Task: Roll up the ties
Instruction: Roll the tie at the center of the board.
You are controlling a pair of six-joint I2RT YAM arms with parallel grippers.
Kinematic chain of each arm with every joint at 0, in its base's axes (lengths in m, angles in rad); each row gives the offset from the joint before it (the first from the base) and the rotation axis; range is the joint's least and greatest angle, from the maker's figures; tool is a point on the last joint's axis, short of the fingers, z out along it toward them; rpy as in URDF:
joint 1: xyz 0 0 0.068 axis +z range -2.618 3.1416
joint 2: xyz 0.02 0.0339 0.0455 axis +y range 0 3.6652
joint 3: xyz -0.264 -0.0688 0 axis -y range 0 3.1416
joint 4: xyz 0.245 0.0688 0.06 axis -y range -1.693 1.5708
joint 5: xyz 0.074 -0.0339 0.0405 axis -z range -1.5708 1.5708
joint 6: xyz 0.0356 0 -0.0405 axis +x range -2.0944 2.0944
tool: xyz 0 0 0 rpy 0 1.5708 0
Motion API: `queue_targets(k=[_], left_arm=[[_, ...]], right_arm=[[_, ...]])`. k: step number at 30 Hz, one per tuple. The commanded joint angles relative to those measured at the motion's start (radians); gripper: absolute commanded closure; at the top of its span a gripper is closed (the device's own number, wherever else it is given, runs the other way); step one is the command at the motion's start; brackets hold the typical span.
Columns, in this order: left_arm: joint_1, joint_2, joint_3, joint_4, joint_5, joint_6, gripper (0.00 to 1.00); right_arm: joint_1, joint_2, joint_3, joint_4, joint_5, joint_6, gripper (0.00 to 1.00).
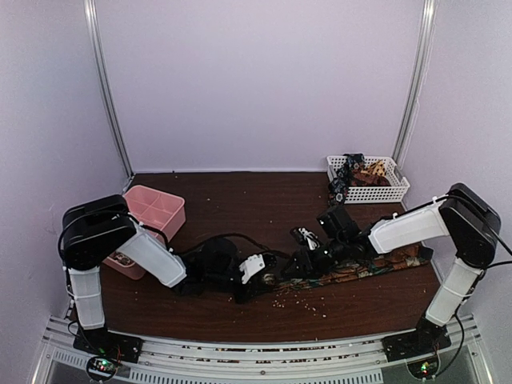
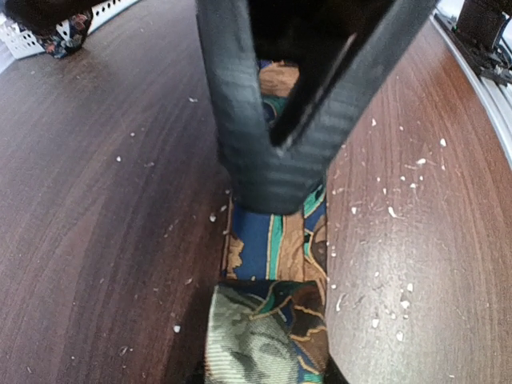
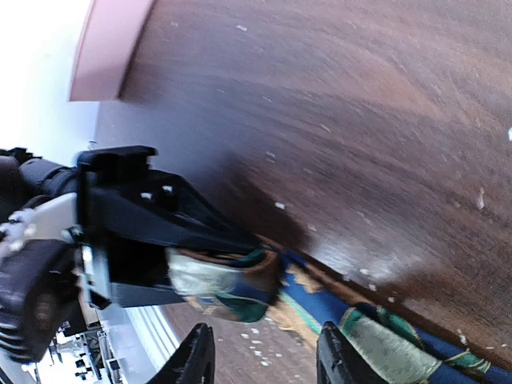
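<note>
A patterned tie point(image 1: 360, 268) in blue, brown and green lies flat along the table's front, running right from the centre. Its left end is turned up into a small coil point(image 2: 268, 336). My left gripper point(image 1: 262, 280) is shut on that coil, and the right wrist view shows its black fingers point(image 3: 184, 232) clamping the coil point(image 3: 220, 280). My right gripper point(image 3: 264, 360) is open just right of the coil, above the flat strip point(image 3: 384, 332), with nothing between its fingertips. In the left wrist view the right gripper point(image 2: 276, 160) is a dark V over the strip point(image 2: 276, 240).
A white basket point(image 1: 392, 192) with loose ties in it stands at the back right. A pink compartment box point(image 1: 156, 212) sits at the left beside my left arm. Pale crumbs point(image 1: 304, 300) are scattered on the brown table near the front edge.
</note>
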Motion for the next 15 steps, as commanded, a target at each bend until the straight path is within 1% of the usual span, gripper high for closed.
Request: queue_targets(k=[1, 6, 11, 13, 15], left_arm=[[-0.001, -0.001, 0.030, -0.304, -0.022, 0.044, 0.79], [-0.001, -0.001, 0.044, -0.324, -0.020, 0.046, 0.78], [-0.001, -0.002, 0.039, -0.320, -0.021, 0.045, 0.78], [-0.001, 0.001, 0.040, -0.320, -0.021, 0.044, 0.78], [-0.002, 0.000, 0.044, -0.323, -0.021, 0.048, 0.78]], right_arm=[[0.007, -0.021, 0.007, 0.054, -0.040, 0.077, 0.53], [0.049, 0.042, 0.062, 0.043, -0.040, 0.099, 0.55], [0.065, 0.081, 0.088, 0.053, -0.034, 0.105, 0.58], [0.069, 0.101, 0.101, 0.038, -0.028, 0.098, 0.60], [0.071, 0.121, 0.110, 0.030, -0.028, 0.090, 0.65]])
